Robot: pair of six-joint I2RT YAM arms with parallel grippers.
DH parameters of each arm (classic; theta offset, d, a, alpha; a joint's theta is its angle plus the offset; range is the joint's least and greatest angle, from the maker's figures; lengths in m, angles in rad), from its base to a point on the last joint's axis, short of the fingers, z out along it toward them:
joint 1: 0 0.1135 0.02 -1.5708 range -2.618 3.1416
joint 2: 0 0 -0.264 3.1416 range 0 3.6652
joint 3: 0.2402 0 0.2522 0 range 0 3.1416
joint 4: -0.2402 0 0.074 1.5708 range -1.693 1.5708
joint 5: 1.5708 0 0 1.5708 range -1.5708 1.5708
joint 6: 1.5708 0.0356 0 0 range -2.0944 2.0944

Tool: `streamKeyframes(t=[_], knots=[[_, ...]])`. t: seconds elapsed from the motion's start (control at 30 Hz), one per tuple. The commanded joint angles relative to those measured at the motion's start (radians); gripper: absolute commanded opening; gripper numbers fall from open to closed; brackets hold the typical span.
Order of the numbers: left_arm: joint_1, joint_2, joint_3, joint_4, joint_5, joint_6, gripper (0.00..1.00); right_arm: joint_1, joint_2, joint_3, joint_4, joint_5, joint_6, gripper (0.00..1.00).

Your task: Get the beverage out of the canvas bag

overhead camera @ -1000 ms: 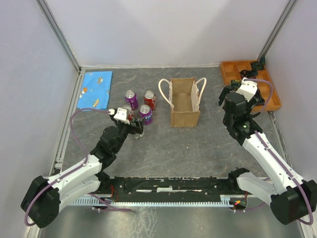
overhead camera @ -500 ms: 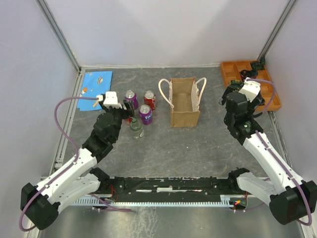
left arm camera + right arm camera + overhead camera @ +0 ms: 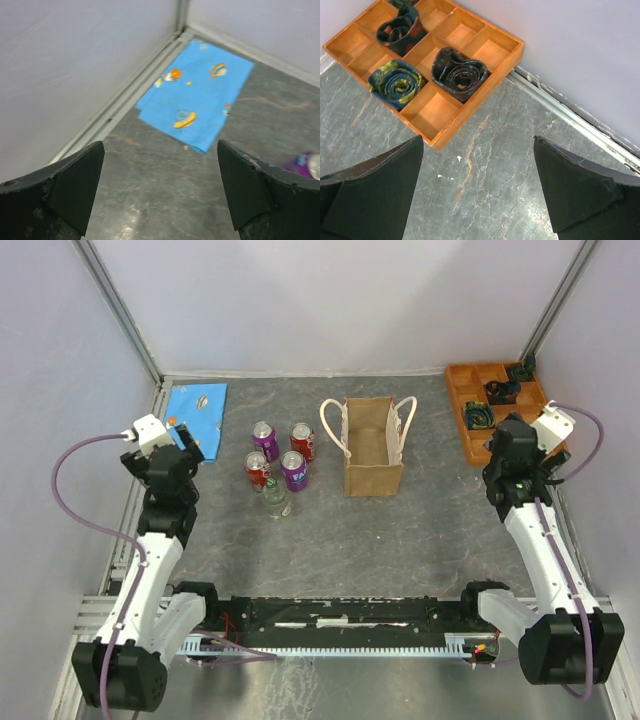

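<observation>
The left gripper (image 3: 160, 147), fingers spread and empty, hovers by a blue patterned cloth (image 3: 200, 95), red and purple drink cans (image 3: 294, 470) stand left of the upright tan canvas bag (image 3: 374, 478) with cream handles, mid-table, and the right gripper (image 3: 477, 142), likewise spread, overlooks an orange wooden compartment tray (image 3: 427, 111).

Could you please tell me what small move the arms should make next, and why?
Probably just park both arms at rest. From above, the canvas bag looks empty, while four cans and a clear bottle stand on the table to its left. The left gripper and the right gripper are open, hold nothing, and sit far from the bag, so nothing seems left to lift out.
</observation>
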Motion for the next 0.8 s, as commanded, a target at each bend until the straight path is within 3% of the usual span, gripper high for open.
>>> streamKeyframes(t=[0.0, 0.4, 0.77], knots=[[0.066, 0.027, 0.080, -0.122, 0.006, -0.079, 0.99, -0.044, -0.020, -0.018, 0.003, -0.025, 0.060, 0.99], [0.067, -0.100, 0.085, -0.286, -0.015, -0.198, 0.99, -0.046, -0.020, -0.034, 0.009, -0.024, 0.071, 0.99], [0.067, -0.123, 0.080, -0.291, -0.046, -0.207, 0.99, -0.046, -0.009, -0.028, 0.008, -0.036, 0.080, 0.99]])
